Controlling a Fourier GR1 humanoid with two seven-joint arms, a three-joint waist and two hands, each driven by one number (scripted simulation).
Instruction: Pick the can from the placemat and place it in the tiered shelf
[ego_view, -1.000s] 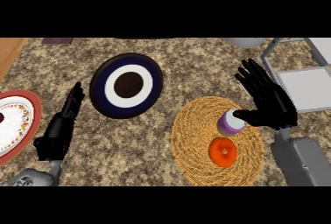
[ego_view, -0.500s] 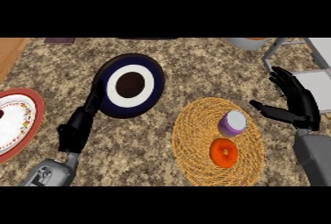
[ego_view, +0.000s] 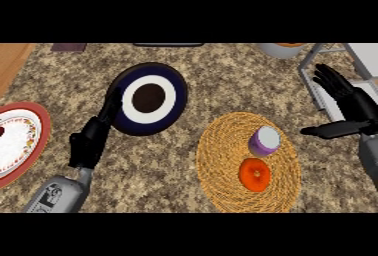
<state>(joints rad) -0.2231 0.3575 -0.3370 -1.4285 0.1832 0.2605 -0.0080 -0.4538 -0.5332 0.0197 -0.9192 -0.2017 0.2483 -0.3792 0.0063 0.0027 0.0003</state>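
Observation:
A small purple can (ego_view: 264, 141) with a pale lid stands upright on the round woven placemat (ego_view: 224, 165). Just in front of it on the mat lies an orange ring-shaped object (ego_view: 255, 174). My right hand (ego_view: 348, 104) is open to the right of the can, fingers spread upward and thumb pointing left toward it, a gap between thumb and can. The grey tiered shelf (ego_view: 322, 88) shows at the right edge, partly behind that hand. My left hand (ego_view: 92, 138) is open at the left, fingers straight along the edge of the dark plate.
A dark blue plate (ego_view: 150, 98) with a white ring lies left of the mat. A red-rimmed white plate (ego_view: 32, 133) sits at the left edge. A grey bowl (ego_view: 280, 49) stands at the back right, and a dark flat object (ego_view: 168, 44) at the back.
My right hand has drawn away from the can to the right, toward the shelf. My left arm has shifted right and forward, its fingers now beside the dark plate.

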